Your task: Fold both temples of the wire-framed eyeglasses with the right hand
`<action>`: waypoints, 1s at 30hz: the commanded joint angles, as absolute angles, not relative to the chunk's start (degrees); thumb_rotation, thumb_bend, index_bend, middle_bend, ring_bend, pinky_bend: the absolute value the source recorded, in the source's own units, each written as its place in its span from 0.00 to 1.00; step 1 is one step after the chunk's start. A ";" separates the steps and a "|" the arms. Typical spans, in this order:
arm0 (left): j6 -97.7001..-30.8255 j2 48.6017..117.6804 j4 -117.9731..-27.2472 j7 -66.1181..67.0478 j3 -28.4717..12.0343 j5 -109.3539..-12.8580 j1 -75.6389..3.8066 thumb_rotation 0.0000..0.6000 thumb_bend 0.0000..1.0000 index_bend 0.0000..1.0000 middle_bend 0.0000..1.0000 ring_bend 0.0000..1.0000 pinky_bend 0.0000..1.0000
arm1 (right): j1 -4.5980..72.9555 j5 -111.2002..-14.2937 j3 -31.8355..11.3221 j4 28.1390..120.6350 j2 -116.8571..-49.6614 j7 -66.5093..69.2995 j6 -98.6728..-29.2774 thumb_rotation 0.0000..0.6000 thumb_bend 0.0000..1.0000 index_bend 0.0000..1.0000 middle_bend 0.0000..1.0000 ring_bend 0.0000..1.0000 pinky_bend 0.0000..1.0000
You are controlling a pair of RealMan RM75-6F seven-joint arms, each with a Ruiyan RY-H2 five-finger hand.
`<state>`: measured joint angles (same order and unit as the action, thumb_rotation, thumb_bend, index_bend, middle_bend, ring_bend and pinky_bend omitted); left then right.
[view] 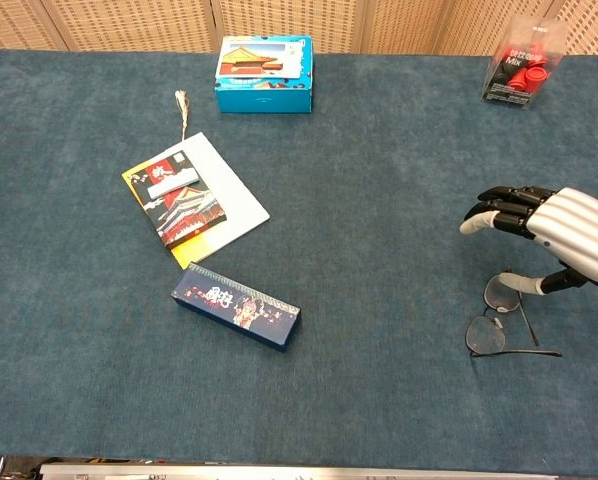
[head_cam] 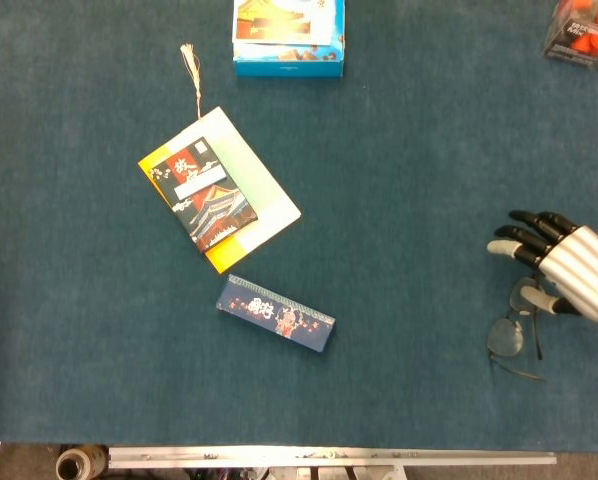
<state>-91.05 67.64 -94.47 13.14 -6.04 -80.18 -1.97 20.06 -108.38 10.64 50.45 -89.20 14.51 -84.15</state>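
While I hover my right hand [view: 549,245], empty and fingers spread, eyeglasses [view: 499,318] lie at its 7 o'clock: one temple partly folded, the other unfolded.

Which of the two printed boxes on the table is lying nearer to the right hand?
The long dark blue box near the front edge; the light blue box sits at the far side, farther from the right hand.

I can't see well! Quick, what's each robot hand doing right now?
Left robot hand: not in view.
Right robot hand: open, fingers spread over the eyeglasses, thumb at one temple, gripping nothing.
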 commanded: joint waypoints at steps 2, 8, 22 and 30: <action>-91.14 67.62 -94.54 13.17 -6.04 -80.26 -1.93 1.00 0.49 0.57 0.51 0.43 0.52 | 19.97 -108.31 10.99 49.79 -89.59 14.79 -83.97 1.00 0.22 0.29 0.27 0.15 0.27; -91.17 67.62 -94.59 13.22 -6.07 -80.24 -1.89 1.00 0.49 0.57 0.51 0.43 0.52 | 19.87 -108.13 11.50 48.60 -90.24 15.42 -83.60 1.00 0.21 0.29 0.27 0.15 0.27; -91.47 67.40 -94.80 13.09 -6.17 -80.27 -1.69 1.00 0.49 0.57 0.51 0.43 0.52 | 19.81 -107.66 12.39 46.11 -91.49 16.41 -82.56 1.00 0.22 0.29 0.27 0.15 0.27; -91.43 67.38 -94.83 13.11 -6.17 -80.24 -1.66 1.00 0.49 0.57 0.51 0.43 0.52 | 19.82 -107.32 12.70 45.47 -91.72 16.59 -81.81 1.00 0.22 0.29 0.27 0.15 0.27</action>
<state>-91.45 67.37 -94.84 13.10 -6.17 -80.26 -1.66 19.83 -107.38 12.65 45.57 -91.68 16.59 -81.94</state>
